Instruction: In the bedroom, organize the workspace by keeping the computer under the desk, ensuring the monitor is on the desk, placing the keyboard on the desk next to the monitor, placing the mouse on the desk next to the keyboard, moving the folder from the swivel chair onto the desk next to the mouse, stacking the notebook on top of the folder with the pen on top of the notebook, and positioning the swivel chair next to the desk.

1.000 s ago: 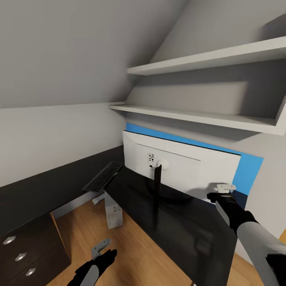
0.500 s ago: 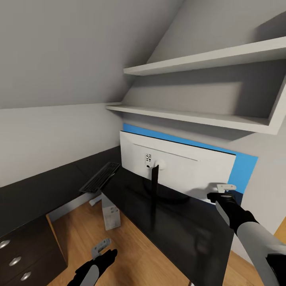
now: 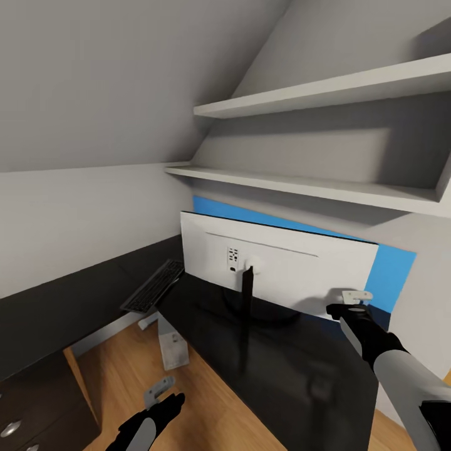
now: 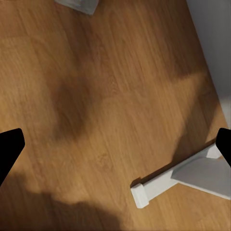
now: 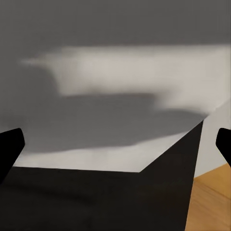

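Note:
The monitor [image 3: 282, 266] stands on the desk [image 3: 294, 369] with its light grey back toward me, on a curved black stand [image 3: 247, 300]. To its left the keyboard [image 3: 152, 287] lies at the desk's edge. The computer [image 3: 172, 349], a small pale tower, stands on the floor under the desk. My right gripper [image 3: 354, 298] hovers open over the desk by the monitor's lower right corner; its wrist view looks across the black desk top [image 5: 96, 197]. Low over the wood floor my left gripper [image 3: 158, 389] hangs open, holding nothing, near a white desk leg [image 4: 183, 178].
The desk's blue back panel [image 3: 389, 272] rises behind the monitor. Two white wall shelves [image 3: 326, 94] jut out above it under a sloped grey ceiling. A dark drawer unit [image 3: 25, 419] stands at the lower left. Wood floor [image 3: 207, 401] lies in front of the desk.
The head view has shifted, so the monitor, keyboard and computer sit further left and the drawers lower in the picture. Both arms keep the same pose.

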Controlling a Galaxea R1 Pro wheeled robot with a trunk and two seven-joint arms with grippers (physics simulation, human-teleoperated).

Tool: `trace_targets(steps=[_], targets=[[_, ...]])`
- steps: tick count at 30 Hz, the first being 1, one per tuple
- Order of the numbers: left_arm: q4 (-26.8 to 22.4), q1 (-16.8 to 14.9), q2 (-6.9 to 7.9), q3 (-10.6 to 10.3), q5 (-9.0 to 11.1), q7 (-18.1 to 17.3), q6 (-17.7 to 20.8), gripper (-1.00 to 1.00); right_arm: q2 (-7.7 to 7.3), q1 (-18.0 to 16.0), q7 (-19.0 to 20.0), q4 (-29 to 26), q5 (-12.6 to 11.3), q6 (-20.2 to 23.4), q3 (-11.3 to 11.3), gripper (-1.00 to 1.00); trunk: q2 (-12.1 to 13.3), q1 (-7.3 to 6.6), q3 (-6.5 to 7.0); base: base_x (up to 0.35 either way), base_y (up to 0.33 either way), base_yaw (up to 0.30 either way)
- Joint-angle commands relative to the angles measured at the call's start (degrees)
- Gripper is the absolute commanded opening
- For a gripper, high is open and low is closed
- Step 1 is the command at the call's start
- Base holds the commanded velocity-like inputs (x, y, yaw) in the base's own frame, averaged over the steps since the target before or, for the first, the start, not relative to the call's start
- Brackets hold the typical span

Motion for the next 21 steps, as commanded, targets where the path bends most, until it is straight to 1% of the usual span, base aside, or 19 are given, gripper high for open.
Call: trace_targets(steps=[1,9,16,21], targets=[[-0.1,0.0,0.02,-0.1,0.5,0.5,0.1,1.00,-0.05,0.0,-0.3,-0.1,-0.3,0.3,0.4,1.00,-0.1,0.01,-0.08,0.026,0.000,0.000],[-0.1,0.0,0.02,-0.1,0.5,0.5,0.1,1.00,-0.05,0.0,-0.3,-0.2,-0.3,0.3,0.4,1.00,-0.1,0.01,-0.08,0.020,-0.002,0.000],[-0.1,0.0,0.02,-0.1,0.5,0.8,0.1,1.00,-0.05,0.1,-0.3,-0.2,-0.3,0.3,0.4,1.00,-0.1,0.01,-0.08,0.209,-0.026,0.000],[-0.1,0.0,0.02,-0.1,0.5,0.7,0.1,1.00,-0.04,0.1,-0.3,-0.2,-0.3,0.3,0.4,1.00,-0.1,0.01,-0.08,0.073,-0.005,0.000]])
